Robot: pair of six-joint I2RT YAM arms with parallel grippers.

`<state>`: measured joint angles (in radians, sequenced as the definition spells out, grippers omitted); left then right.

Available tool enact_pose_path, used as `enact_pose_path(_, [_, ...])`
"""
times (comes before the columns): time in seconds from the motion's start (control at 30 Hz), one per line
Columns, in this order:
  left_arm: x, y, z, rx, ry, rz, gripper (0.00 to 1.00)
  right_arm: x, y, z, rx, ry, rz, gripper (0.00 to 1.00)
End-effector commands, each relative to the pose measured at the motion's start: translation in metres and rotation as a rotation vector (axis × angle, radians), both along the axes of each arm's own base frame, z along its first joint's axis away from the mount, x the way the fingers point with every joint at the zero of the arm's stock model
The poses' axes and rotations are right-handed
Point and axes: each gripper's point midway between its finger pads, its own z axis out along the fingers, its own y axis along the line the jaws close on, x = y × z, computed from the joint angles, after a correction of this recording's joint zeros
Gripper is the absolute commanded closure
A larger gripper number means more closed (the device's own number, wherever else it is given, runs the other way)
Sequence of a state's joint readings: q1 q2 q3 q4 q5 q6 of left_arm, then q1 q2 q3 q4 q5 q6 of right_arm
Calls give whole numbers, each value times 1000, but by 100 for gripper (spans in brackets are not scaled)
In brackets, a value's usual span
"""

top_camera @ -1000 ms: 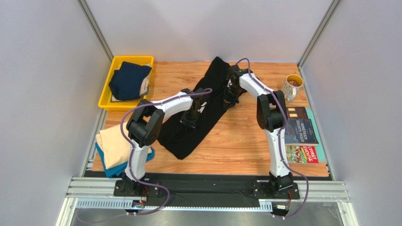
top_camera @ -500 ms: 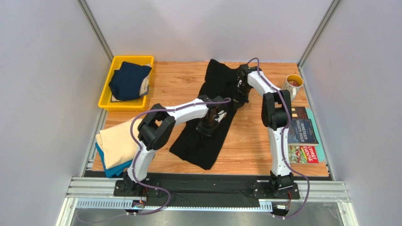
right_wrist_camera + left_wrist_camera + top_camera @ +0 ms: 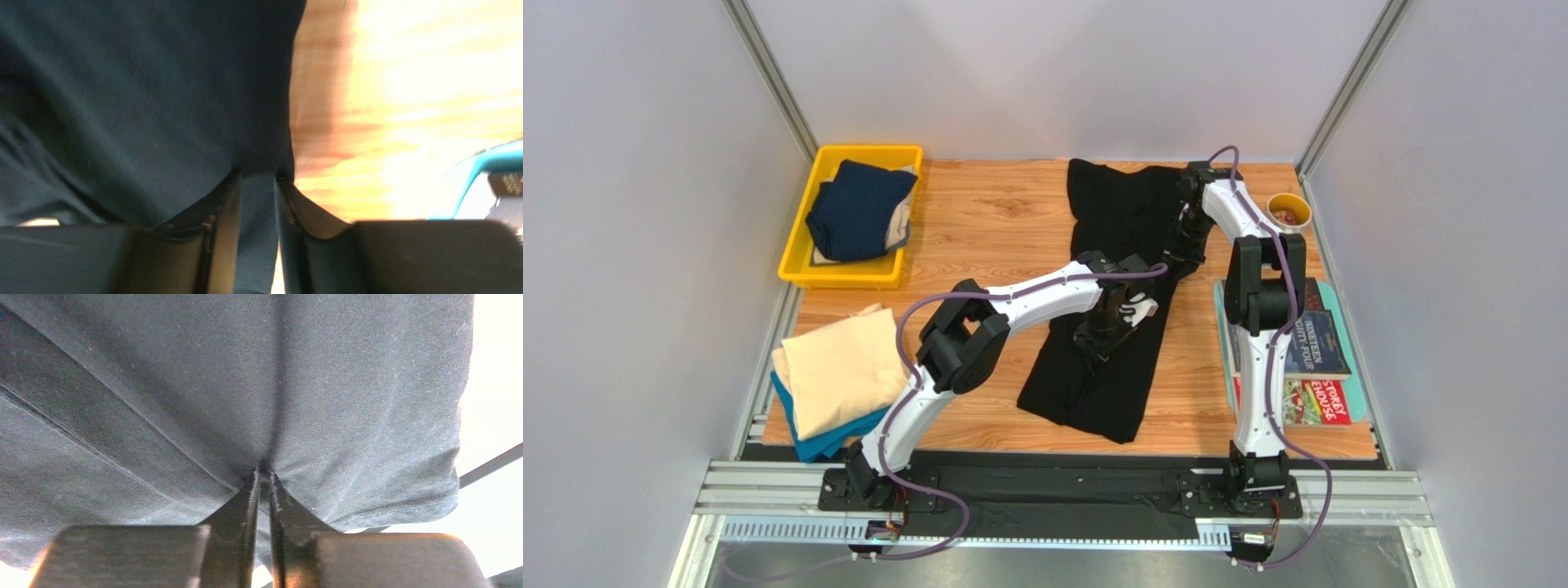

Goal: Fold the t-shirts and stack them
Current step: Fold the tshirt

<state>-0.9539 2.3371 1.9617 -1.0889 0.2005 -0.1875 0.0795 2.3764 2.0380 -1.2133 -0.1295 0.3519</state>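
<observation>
Inside both end effectors [image 3: 263,475] [image 3: 258,177], folds of the black t-shirt [image 3: 1097,390] sit pinched.

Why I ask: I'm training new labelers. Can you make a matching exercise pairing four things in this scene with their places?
Things:
1. navy t-shirt
2. black t-shirt
3. cream t-shirt
4. books

Places:
A. on top of the teal-blue t-shirt
B. along the table's right edge
C. inside the yellow bin
D. spread lengthwise near the table's middle

Pairs: 1-C, 2-D, 3-A, 4-B
</observation>
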Motion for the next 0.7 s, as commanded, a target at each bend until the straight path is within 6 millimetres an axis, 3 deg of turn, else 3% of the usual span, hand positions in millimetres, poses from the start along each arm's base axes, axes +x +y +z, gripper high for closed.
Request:
enact_pose_path(0.0, [15, -6, 50, -107, -92, -18, 75, 7, 10, 50, 37, -156, 36, 65])
enact_pose_path(0.03, [18, -8, 58, -124, -106, -15, 75, 6, 11, 73, 45, -208, 36, 65])
enact_pose_path(0.13, [38, -1, 86, -174, -155, 38, 74, -11, 16, 102, 68, -254, 36, 62])
enact_pose_path(0.3, [66, 36, 123, -208, -208, 175, 74, -52, 27, 120, 135, -248, 27, 59])
enact_pose_path(0.37, [75, 66, 113, -143, -223, 238, 71, -81, 33, 116, 153, -208, 41, 59])
enact_pose_path(0.43, [79, 82, 109, -139, -229, 268, 70, -104, 34, 111, 149, -171, 52, 58])
enact_pose_path(0.47, [78, 102, 93, -100, -194, 301, 70, -127, 36, 103, 140, -140, 71, 48])
enact_pose_path(0.53, [76, 115, 82, -98, -159, 322, 70, -143, 34, 96, 126, -140, 72, 38])
enact_pose_path(0.57, [70, 132, 66, -68, -122, 338, 70, -166, 33, 81, 129, -84, 54, 36])
enact_pose_path(0.67, [61, 145, 55, -101, -76, 376, 65, -187, 37, 83, 177, -113, 26, 37])
